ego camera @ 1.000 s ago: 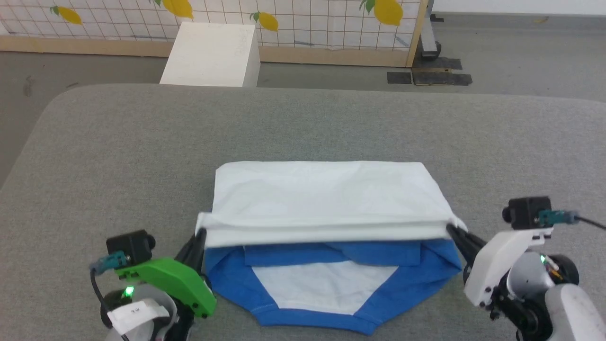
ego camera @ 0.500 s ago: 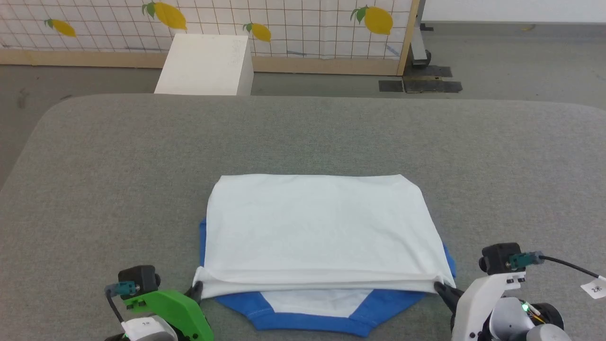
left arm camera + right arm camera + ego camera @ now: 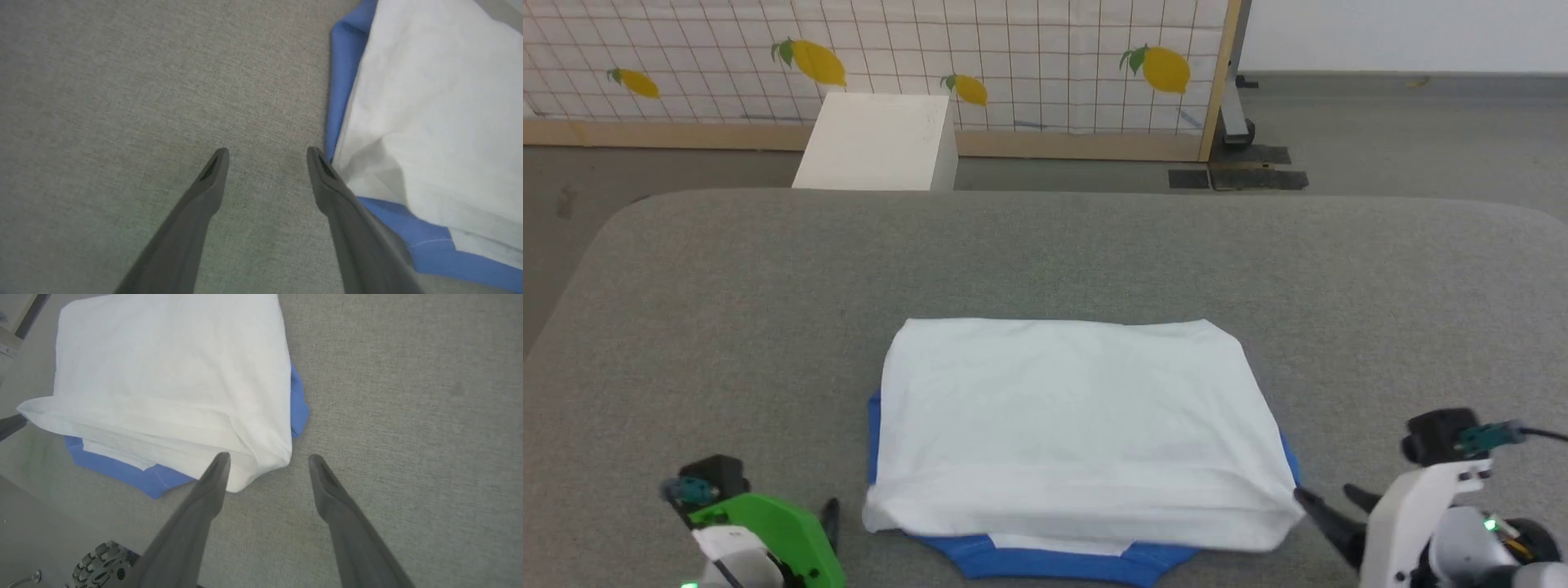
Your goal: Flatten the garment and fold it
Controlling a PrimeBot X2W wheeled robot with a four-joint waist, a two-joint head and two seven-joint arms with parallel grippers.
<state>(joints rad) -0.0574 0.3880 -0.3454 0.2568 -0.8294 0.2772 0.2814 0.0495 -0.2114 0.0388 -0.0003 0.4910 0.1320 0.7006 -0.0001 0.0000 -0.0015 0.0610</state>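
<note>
**Grey table: shirt doubled over, both grippers free**

Grey woven cloth covers the table, matte and slightly napped, with rounded far corners. Beyond it stand a white box and a grid screen printed with lemons.

1. Shirt position. It lies near-centre on the table as a broad rectangle. A white layer is on top. Blue cloth shows as a band along the near edge and as thin slivers at the left and right sides. The white layer stops short of the near blue edge, so I judge the fold slightly underlapped.

2. Material. The cloth is thin, soft knit. The top face is nearly flat, with faint wrinkles. Its near edge is a loose, rounded roll with stacked hems, not a pressed crease.

3. Left gripper. The fingers are spread, with bare table between them. It sits just left of the shirt's near-left corner, and its inner finger is just beside the blue edge. It holds no cloth.

4. Right gripper. The fingers are spread, at the near-right corner. The white corner reaches into the gap, but nothing is pinched. I cannot tell whether a finger touches it.

5. Placement rationale. One gripper per near corner suits a wide, limp sheet, because two-point control keeps the edge straight and level.

6. Assessment. I judge this fold laid. The rolled near edge may need smoothing before any further fold.
</note>
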